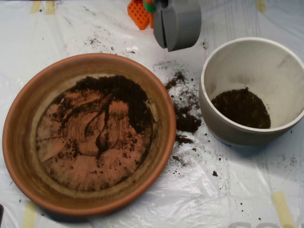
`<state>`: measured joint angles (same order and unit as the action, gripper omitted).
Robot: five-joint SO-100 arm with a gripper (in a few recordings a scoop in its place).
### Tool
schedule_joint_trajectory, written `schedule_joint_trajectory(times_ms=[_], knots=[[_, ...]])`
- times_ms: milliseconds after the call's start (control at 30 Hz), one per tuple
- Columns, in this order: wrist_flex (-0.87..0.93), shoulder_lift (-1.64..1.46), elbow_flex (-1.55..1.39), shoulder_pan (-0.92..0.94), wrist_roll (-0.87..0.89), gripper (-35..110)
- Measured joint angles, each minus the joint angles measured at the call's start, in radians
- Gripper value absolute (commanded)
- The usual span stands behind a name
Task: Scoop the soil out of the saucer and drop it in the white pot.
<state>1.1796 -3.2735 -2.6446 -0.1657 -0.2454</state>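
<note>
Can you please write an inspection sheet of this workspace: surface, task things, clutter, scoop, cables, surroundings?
Surface: clear plastic sheet, taped, wrinkled.
Saucer: left; thin soil mostly at upper right of base.
White pot: right; soil pile on its bottom.
Clutter: spilled soil between saucer and pot.
Scoop: top centre, above the sheet, over neither vessel.
Cables: nothing seen.
Surroundings: orange part by the scoop.

Plastic-covered table, saucer, white pot, spilled soil

saucer: matt terracotta | white pot: smooth ceramic | soil: crumbly | hand: matt grey plastic
</note>
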Motion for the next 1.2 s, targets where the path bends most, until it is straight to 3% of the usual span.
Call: schedule_joint_trajectory(times_ms=[667, 1200], knots=[[-0.184, 0.0, -0.273, -0.054, 0.224, 6], [-0.25, 0.0, -0.456, -0.117, 0.181, 0]])
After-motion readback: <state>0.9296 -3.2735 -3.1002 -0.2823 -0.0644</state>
